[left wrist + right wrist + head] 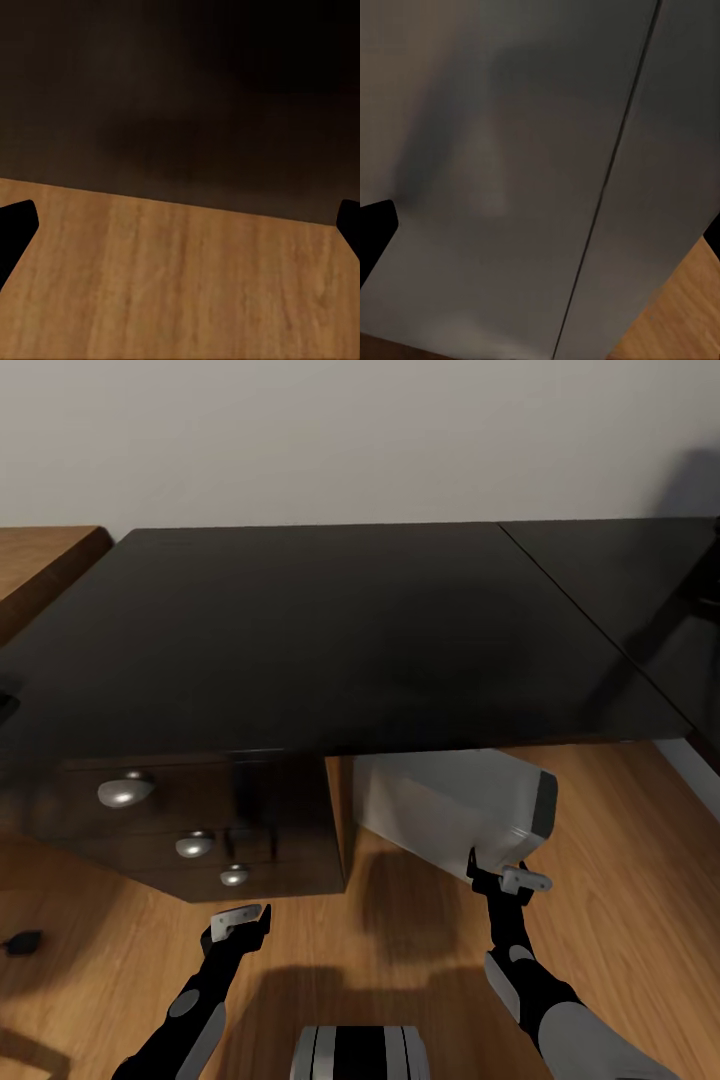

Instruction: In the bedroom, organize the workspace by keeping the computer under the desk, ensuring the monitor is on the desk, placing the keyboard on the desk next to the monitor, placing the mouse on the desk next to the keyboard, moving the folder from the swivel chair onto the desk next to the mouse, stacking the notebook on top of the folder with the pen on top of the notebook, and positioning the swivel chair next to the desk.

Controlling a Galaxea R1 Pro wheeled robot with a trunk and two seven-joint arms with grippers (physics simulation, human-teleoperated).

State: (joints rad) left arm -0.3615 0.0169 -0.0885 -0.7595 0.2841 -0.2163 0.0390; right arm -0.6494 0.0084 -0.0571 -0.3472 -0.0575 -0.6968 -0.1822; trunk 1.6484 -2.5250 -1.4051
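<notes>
The long black glossy tabletop [330, 630] of the L-shaped desk carries a black object at the right edge of the view. Beneath its front edge, beside the dark drawer block with three round silver knobs [195, 844], the boxy white-to-light-grey computer tower [450, 800] lies tipped on its side on the light wood floor [620, 880], only partly under the tabletop, its long axis running slantwise out from under the front edge.

The right claw [508, 877] is at the tower's outer end, touching it or just short of it; I cannot tell which. Its fingers stand apart and hold nothing, and in the right wrist view the pale panel [510, 187] lies straight ahead between them. So the tower lies directly in front of the right claw, away from the robot and toward the tabletop. A push along that slanted axis looks like what would send it further under.

The left claw [238, 923] hangs just before the drawer block, fingers apart and empty, and is clearly the farther one from the tower
</notes>
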